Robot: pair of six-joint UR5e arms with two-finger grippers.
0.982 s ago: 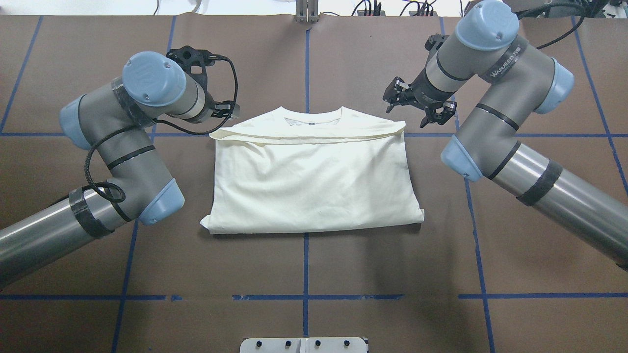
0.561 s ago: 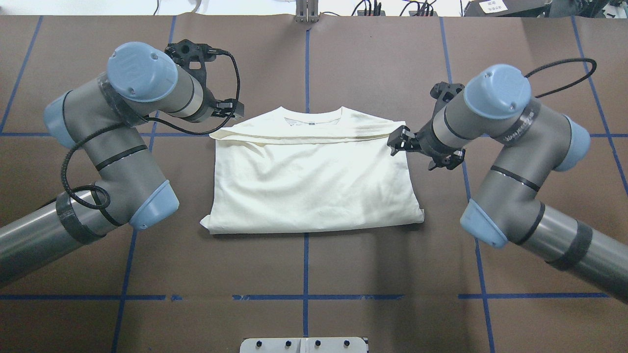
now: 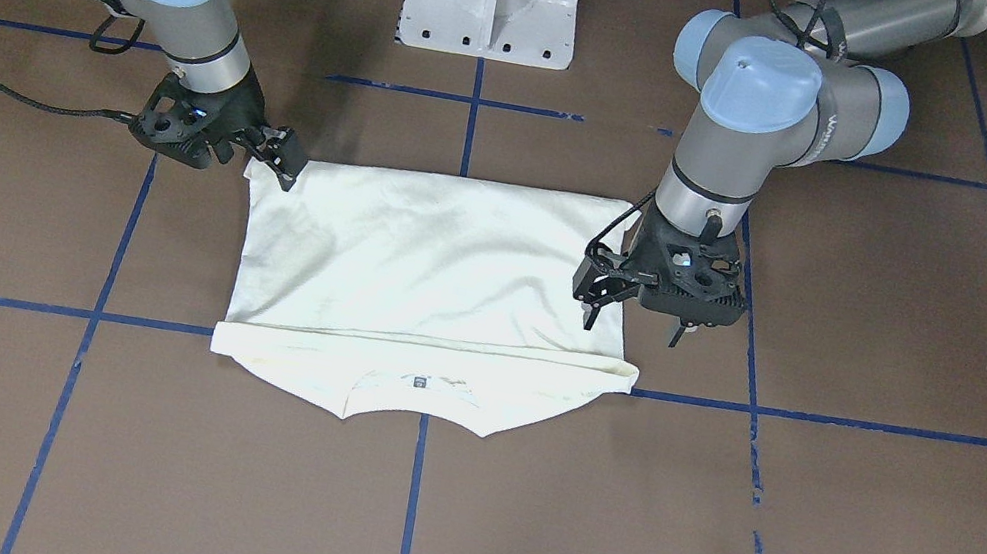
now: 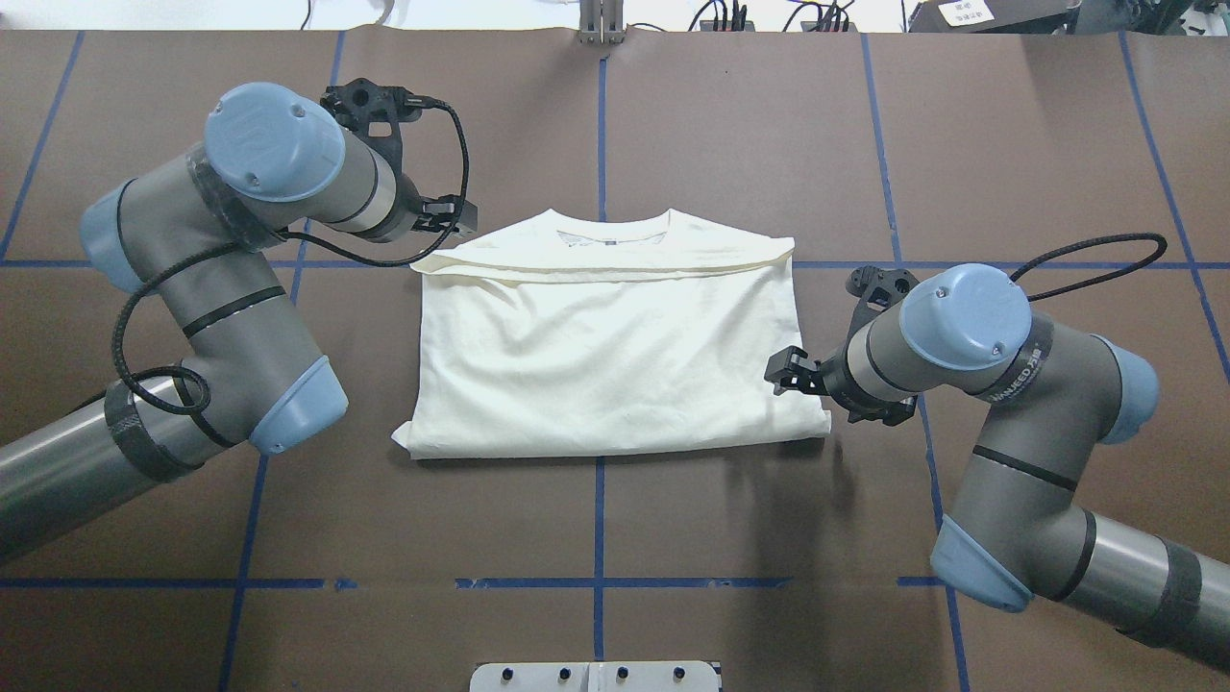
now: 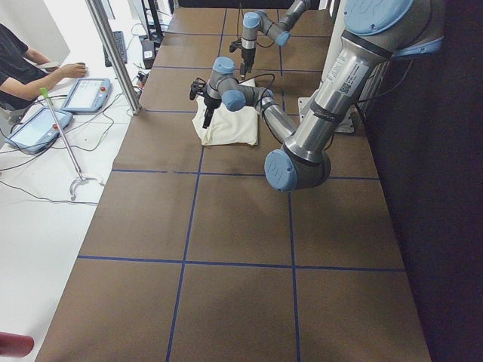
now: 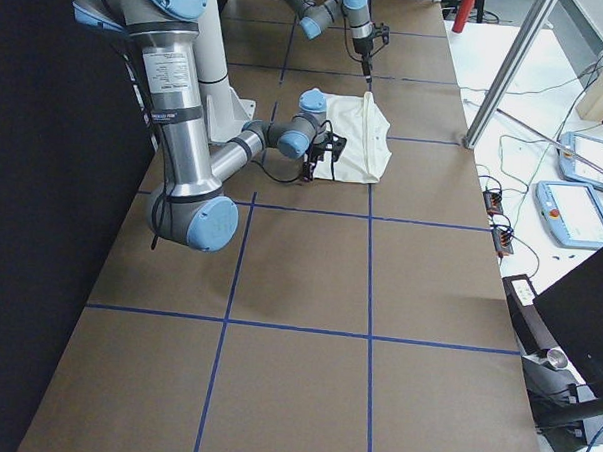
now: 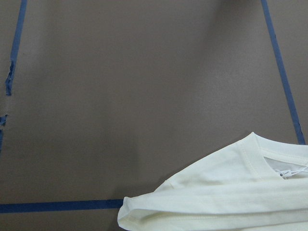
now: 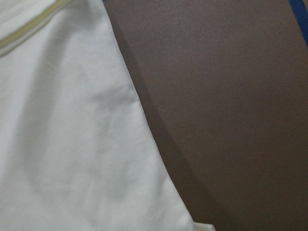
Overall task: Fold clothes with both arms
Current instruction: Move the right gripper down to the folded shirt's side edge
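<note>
The cream shirt (image 4: pixel 605 356) lies folded flat on the brown table, plain side up, with its collar at the far edge; the print is hidden. It also shows in the front view (image 3: pixel 433 277). My left gripper (image 4: pixel 452 219) hovers open by the shirt's far left corner, its fingers pointing down in the front view (image 3: pixel 632 327). My right gripper (image 4: pixel 817 389) is open and low at the right edge, close to the near right corner, as the front view (image 3: pixel 250 161) also shows. The left wrist view shows the collar corner (image 7: pixel 231 192). The right wrist view shows the shirt's edge (image 8: pixel 72 134).
The white pedestal base (image 3: pixel 491 2) stands at the robot's side of the table. Blue tape lines (image 4: pixel 599 519) cross the brown table cover. A metal post (image 4: pixel 601 24) stands at the far edge. An operator (image 5: pixel 19 64) sits beyond the table with tablets.
My right arm has swung toward the robot, along the shirt's right edge from the far right corner to the near right corner. My left arm barely shifted. The shirt has not moved.
</note>
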